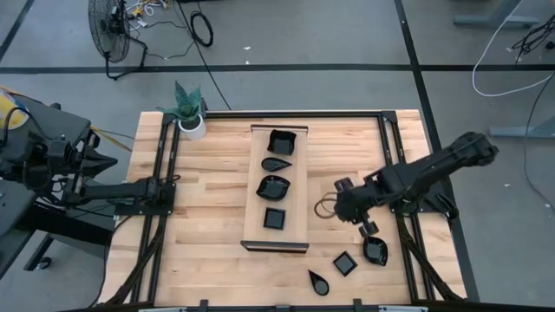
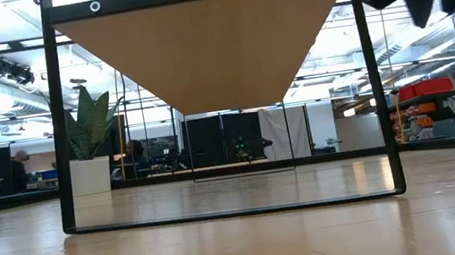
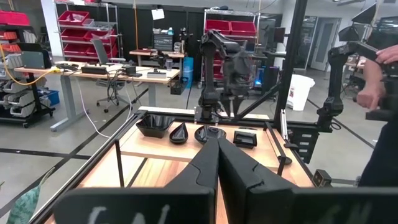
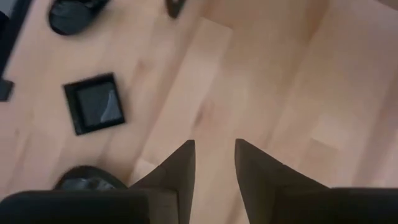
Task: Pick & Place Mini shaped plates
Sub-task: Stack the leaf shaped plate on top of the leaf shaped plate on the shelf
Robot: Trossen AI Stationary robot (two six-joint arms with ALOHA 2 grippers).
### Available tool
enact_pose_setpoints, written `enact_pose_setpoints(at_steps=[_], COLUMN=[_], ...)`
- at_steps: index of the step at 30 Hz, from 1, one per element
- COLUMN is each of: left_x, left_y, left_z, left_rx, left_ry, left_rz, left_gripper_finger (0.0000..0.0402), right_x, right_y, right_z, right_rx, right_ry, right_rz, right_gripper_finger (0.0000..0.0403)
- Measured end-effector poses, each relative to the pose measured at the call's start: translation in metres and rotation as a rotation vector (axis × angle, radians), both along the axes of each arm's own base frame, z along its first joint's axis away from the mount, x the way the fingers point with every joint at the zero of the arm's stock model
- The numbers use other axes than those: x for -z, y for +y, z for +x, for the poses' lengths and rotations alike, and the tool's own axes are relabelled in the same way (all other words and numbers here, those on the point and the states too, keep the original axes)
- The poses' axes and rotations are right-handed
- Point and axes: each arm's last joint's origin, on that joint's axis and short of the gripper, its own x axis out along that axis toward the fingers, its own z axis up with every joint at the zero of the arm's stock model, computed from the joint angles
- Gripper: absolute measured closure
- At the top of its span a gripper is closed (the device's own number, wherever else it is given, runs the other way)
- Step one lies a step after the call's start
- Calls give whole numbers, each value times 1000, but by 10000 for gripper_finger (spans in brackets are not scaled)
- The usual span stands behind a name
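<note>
- Fingers of my left gripper [image 3: 217, 168] sit pressed together, parked at the table's [image 1: 208, 260] left edge.
- Four mini shaped plates [image 1: 275, 186] line the wooden board [image 1: 257, 191] mid-table.
- My right gripper [image 4: 214, 163] hovers empty right of the board, fingers slightly apart, above bare wood.
- Three loose plates [image 1: 346, 263] lie near the front right corner.

plates [image 1: 275, 186]: glossy black | board [image 1: 257, 195]: pale wood | pot [image 1: 192, 127]: white, seemingly
</note>
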Motion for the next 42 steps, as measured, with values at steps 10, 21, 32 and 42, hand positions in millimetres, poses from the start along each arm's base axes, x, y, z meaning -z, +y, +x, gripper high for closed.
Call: enact_pose_setpoints(at_steps=[10, 21, 32, 42], left_x=[0, 0, 0, 0], left_y=[0, 0, 0, 0], left_z=[0, 0, 0, 0], left_rx=[0, 0, 0, 0], left_ry=[0, 0, 0, 0], left_rz=[-1, 0, 0, 0], left_gripper_finger=[387, 387, 387, 387], right_x=[9, 18, 59, 87], right_y=[34, 64, 83, 90], right_z=[-9, -37, -64, -56], right_rx=[65, -196, -708, -902], right_ry=[76, 109, 51, 107], right_rz=[48, -47, -149, -241], right_gripper_finger=[286, 286, 286, 286])
